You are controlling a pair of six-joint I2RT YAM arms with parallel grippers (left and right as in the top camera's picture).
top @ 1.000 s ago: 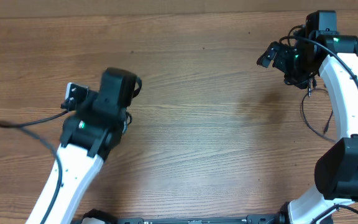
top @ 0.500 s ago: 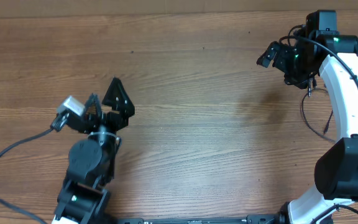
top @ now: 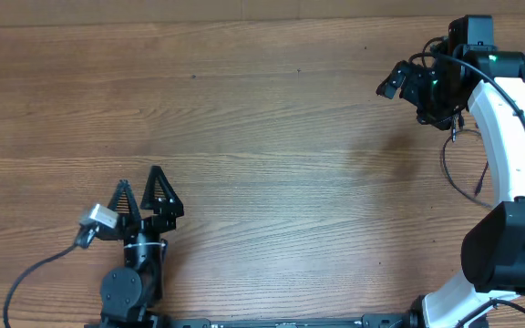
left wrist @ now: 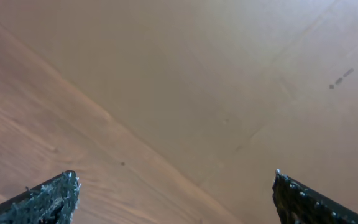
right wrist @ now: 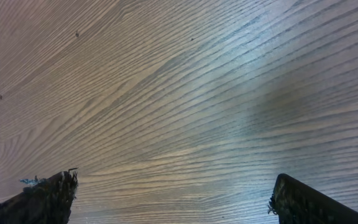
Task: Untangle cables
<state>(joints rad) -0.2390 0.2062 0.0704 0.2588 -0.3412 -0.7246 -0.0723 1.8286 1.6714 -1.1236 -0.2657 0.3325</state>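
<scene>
Only the arms' own cables show over the wooden table (top: 281, 155). My left gripper (top: 141, 191) is open and empty, low at the front left, its two black fingers pointing toward the back. In the left wrist view its fingertips (left wrist: 176, 199) stand wide apart over bare wood, with a cardboard wall (left wrist: 241, 74) beyond. My right gripper (top: 424, 91) hangs over the table's back right. In the right wrist view its fingertips (right wrist: 176, 199) are wide apart over bare wood grain, with nothing between them.
A black lead (top: 35, 273) runs from the left wrist camera off the front left edge. The right arm's own thin wires (top: 454, 169) hang beside its white link (top: 509, 137) along the right edge.
My left arm has pulled back from mid left to the front edge, folding in, its gripper now pointing toward the back. The right arm has not moved.
</scene>
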